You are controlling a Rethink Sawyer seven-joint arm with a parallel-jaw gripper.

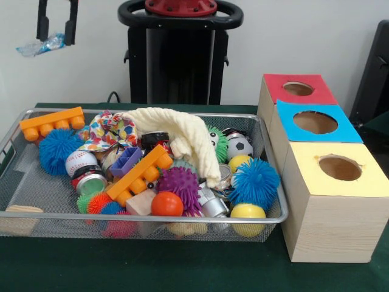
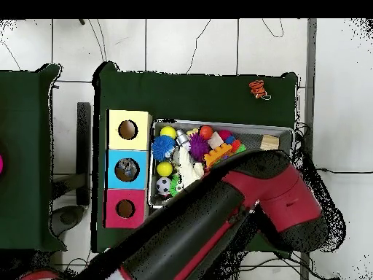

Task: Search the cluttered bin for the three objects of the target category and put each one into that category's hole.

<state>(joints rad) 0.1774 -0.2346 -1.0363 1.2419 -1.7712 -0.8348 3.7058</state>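
The wire-mesh bin (image 1: 146, 214) lies on the green table, full of toys; it also shows in the overhead view (image 2: 244, 126), partly under the arm. The blue-surround hole (image 1: 315, 122) is in the middle wooden box to the bin's right, and shows in the overhead view (image 2: 127, 170). My gripper (image 1: 57, 40) hangs high above the bin's far left corner, well away from the boxes. A crinkled piece of clear bluish plastic (image 1: 36, 45) hangs at its fingertips, off the table. In the overhead view the arm hides the gripper.
A red-surround hole (image 1: 298, 89) and a pale-yellow-surround hole (image 1: 340, 168) flank the blue one. The bin holds a cream cloth (image 1: 182, 131), orange bricks (image 1: 141, 173), blue spiky balls (image 1: 254, 182), a purple spiky ball (image 1: 179, 182) and several balls. A small orange object (image 2: 256, 88) lies on the table.
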